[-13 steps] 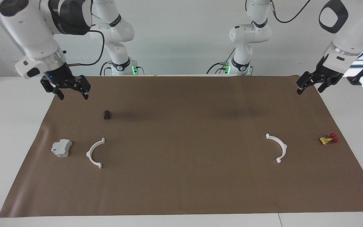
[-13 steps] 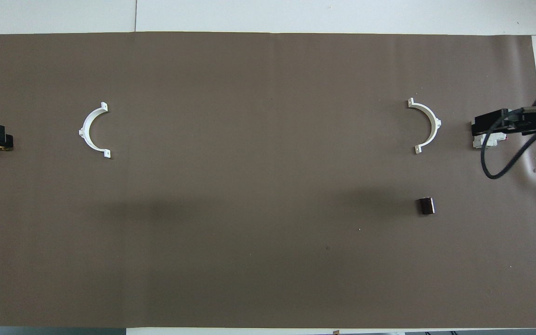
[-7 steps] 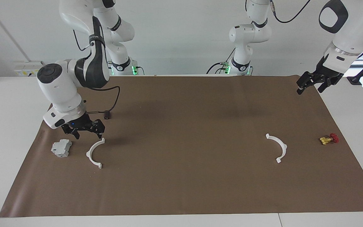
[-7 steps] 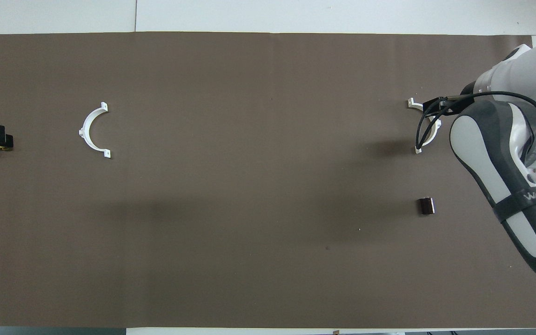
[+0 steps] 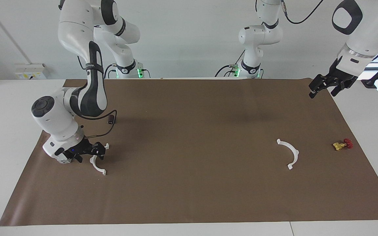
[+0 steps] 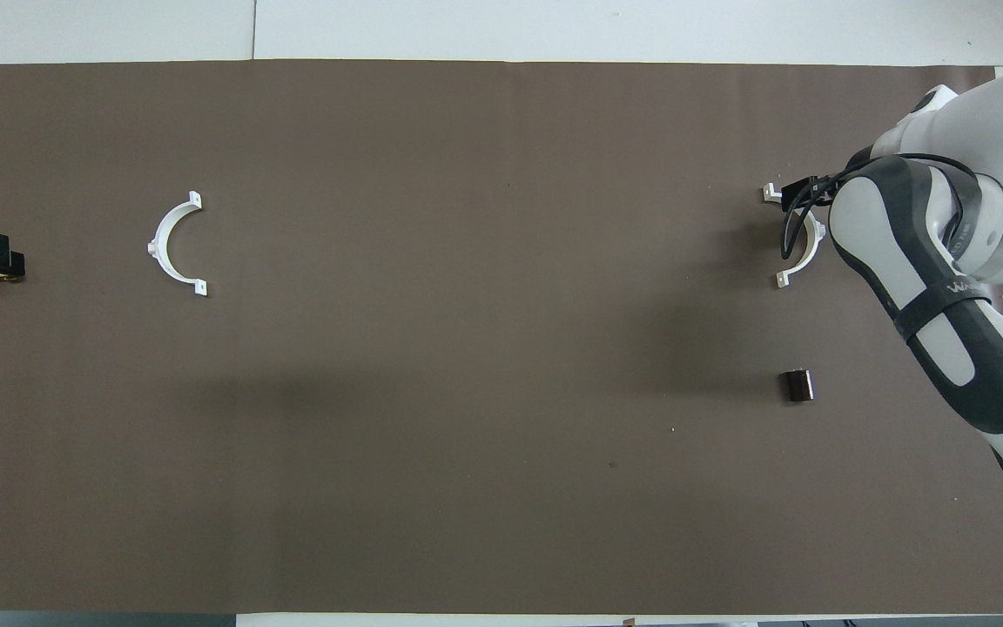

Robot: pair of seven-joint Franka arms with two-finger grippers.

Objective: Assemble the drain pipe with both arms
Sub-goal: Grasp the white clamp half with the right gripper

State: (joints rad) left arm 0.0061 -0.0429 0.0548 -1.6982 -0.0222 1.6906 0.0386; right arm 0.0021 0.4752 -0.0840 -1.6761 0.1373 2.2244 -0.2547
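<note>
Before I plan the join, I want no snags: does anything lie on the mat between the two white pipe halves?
Nothing visible does: the brown mat is bare between the arc at the right gripper and the other arc. The small dark cylinder lies nearer the robots, off that line.

Middle of the tabletop (image 5: pixel 189 183) is bare, wide passage there. Right arm's end is crowded: right claw (image 5: pixel 89 154) low over one white arc (image 5: pixel 97 165), dark cylinder (image 5: pixel 111 119) nearer the robots. Left arm's end: other arc (image 5: pixel 289 152) and a red-yellow part (image 5: pixel 341 144) near the edge.
</note>
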